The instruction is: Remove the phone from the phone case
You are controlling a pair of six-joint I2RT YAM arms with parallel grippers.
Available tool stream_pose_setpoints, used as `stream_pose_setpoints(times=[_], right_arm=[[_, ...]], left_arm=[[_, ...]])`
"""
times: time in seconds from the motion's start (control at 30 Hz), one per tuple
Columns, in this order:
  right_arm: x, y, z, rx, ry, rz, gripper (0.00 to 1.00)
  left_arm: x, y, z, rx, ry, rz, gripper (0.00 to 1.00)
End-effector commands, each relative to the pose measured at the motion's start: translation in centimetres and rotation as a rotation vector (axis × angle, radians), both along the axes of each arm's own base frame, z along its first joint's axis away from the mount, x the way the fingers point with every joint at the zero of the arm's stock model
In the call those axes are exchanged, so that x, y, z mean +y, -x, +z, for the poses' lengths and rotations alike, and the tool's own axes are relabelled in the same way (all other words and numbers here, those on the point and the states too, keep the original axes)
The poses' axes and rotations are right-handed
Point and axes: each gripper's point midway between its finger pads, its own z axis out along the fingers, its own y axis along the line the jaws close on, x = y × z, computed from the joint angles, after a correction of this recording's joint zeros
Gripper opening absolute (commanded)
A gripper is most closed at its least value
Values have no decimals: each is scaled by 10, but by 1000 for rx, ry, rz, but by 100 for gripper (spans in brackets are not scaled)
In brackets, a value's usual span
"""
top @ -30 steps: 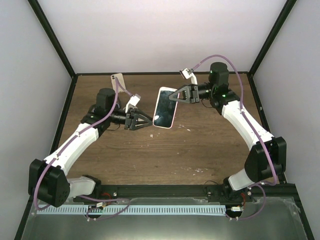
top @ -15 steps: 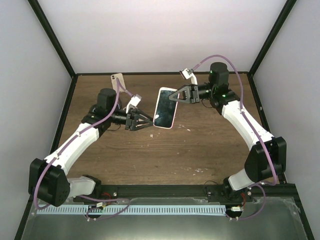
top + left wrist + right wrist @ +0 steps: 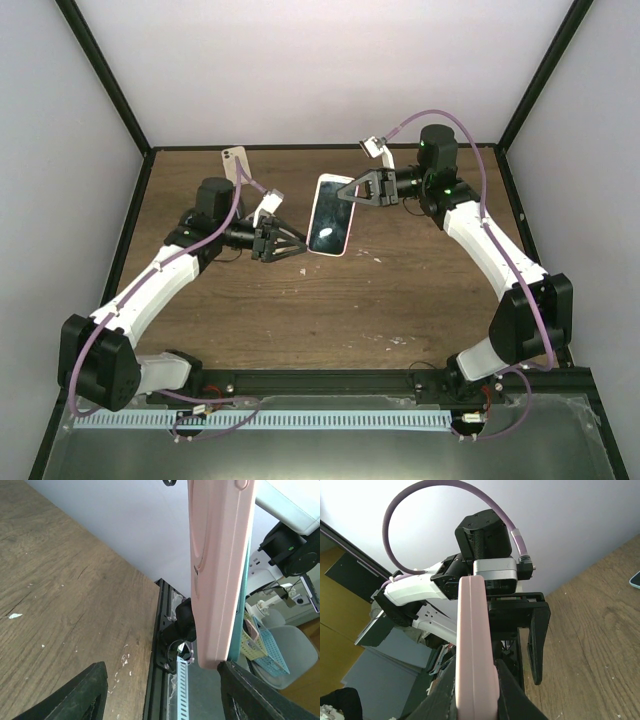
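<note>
The phone, dark screen up, sits in a pink phone case held tilted above the middle of the table. My right gripper is shut on the case's far end; in the right wrist view its fingers pinch both faces of the pink case. My left gripper is open at the case's near lower corner. In the left wrist view the case hangs edge-on just above the right finger, inside the wide gap of the left gripper.
A pale phone-like object lies at the back left of the wooden table. Black frame posts and white walls enclose the table on three sides. Small white flecks dot the wood near the front rail.
My left gripper's jaws have spread a little wider beside the case's lower corner. The right gripper and the phone have stayed where they were.
</note>
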Motion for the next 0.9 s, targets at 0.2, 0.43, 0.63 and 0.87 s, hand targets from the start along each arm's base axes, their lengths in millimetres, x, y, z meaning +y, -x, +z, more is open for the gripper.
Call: stream_pose_setpoints(times=[0.2,0.43,0.63,0.87], right_arm=[[3,8,24,-86,-29,-27,1],[8,28,23,-65,-41,57,1],[11,45,18,-10,-41,122,1],[13,55,17,13,-40,150,1]], left_arm=[[-5,2,-5,-18,-18,-13,67],[-6,-15,-17,0,-70,63,61],[-5,-34,-31,9,-130,131,51],[0,-49,-36,27,-135,164,47]])
